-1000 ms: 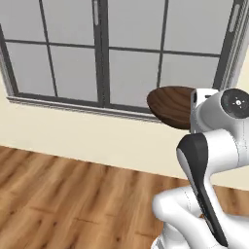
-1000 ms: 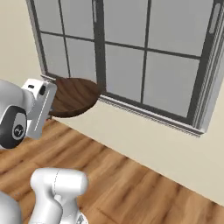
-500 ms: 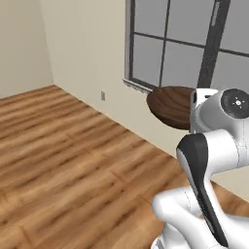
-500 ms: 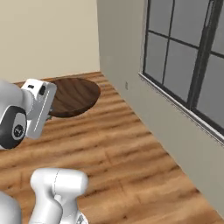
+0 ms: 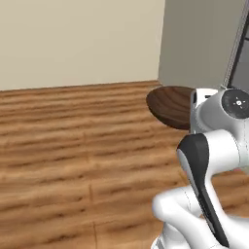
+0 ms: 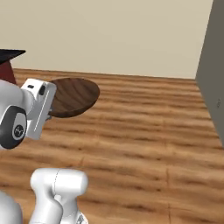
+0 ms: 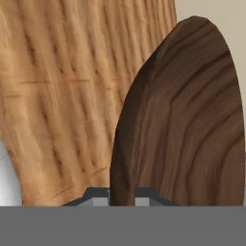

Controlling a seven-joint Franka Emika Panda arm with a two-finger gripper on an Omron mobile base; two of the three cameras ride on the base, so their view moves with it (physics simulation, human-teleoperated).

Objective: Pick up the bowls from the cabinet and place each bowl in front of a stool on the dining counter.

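One dark wooden bowl (image 7: 187,120) clamped by its rim between tool (image 7: 122,196) fingers.

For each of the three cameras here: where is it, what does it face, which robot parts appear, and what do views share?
Left base view: behind-left, facing wood floor and wall; arm lower right.
Right base view: behind-right, same floor; arm lower left.
Hand view: on the hand, along the jaws, shut on the dark brown bowl.
All three share the bowl.

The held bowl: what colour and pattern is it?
Dark brown wood grain; the bowl shows best in the hand view.
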